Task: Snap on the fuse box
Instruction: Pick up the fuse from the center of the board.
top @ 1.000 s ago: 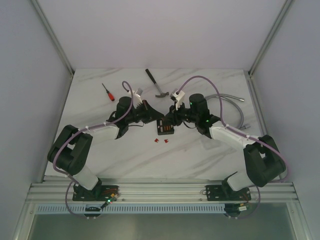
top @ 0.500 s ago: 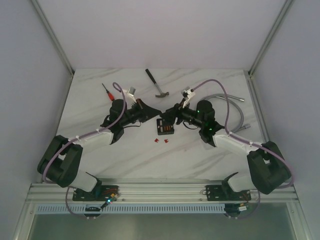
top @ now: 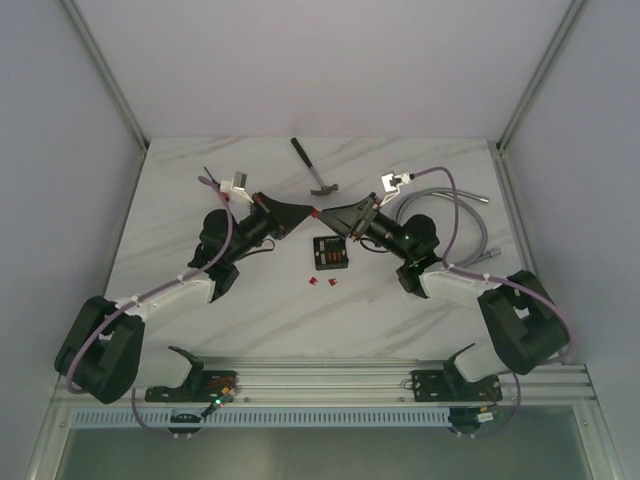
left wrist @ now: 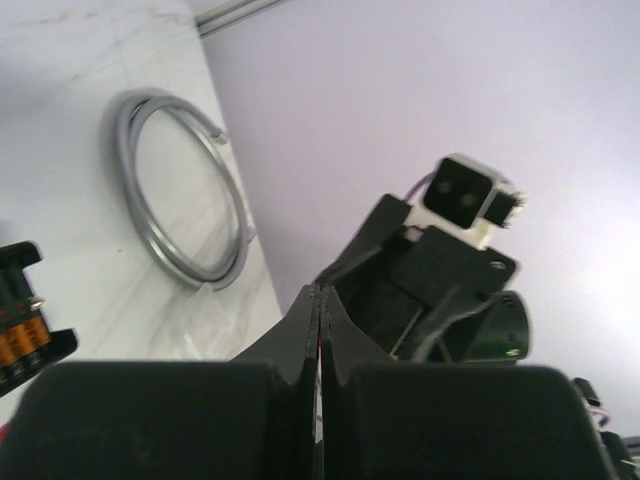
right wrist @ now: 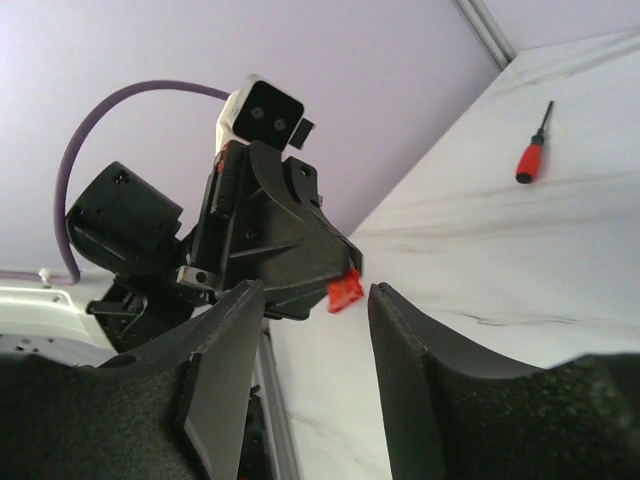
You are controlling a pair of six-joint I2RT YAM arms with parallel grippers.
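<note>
Left arm, jaws pinched; right arm, jaws parted; tips nearly touching.

Left tool holds red fuse at right tool.

Top view looks down; left wrist camera and right wrist camera face each other closely.

Left wrist view's edge cuts off the fuse box.
</note>
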